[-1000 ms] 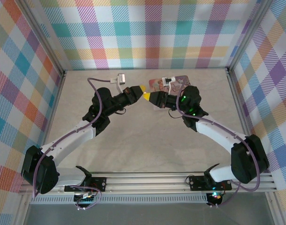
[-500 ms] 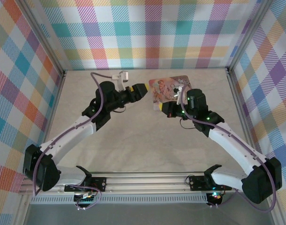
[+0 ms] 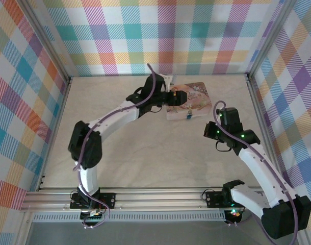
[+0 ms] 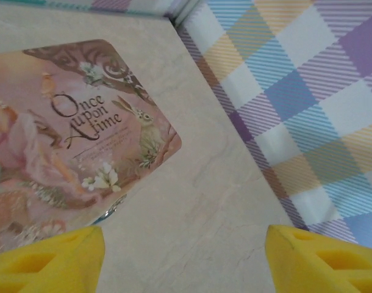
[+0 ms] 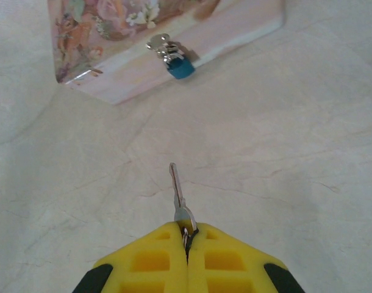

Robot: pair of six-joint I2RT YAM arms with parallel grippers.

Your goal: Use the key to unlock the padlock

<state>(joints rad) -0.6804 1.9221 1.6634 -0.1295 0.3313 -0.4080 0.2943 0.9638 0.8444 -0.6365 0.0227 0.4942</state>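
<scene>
- Right gripper (image 5: 187, 235) had its 2 yellow fingers pressed together on the head of the key (image 5: 177, 192), and the bare blade stuck out in front of them.
- Left gripper (image 4: 185, 259) stood with its fingers wide apart and nothing between them, above the pink tin box (image 5: 100, 30) near the far edge of the table (image 5: 296, 152).
- We saw the key above open table, on the near side of the box and well apart from it.
- Its long axis ran from the fingers toward the box, with the tip leaning a little left of straight ahead in the right wrist view, so it pointed roughly at the padlock (image 5: 178, 66) but was not lined up with it.
- We found the padlock on the box's near wall, right of the middle of the table. Its silvery shackle was up at the clasp, and its blue body was below and tilted to the right.
- We could not tell where the keyhole faced.
- We judged the key to be light, stiff and slick. A thin blade like that could twist between soft pads, so the grip belongs on the flat head, as it was, with the whole blade left free.
- We judged the padlock to be very light and loose on its clasp, so it would likely swing away under a push from the key.
- We judged that it would need steadying by the 2 flat sides of the blue body, with the bottom end kept clear.
- We judged the tin to be light enough to slide if pressed.
</scene>
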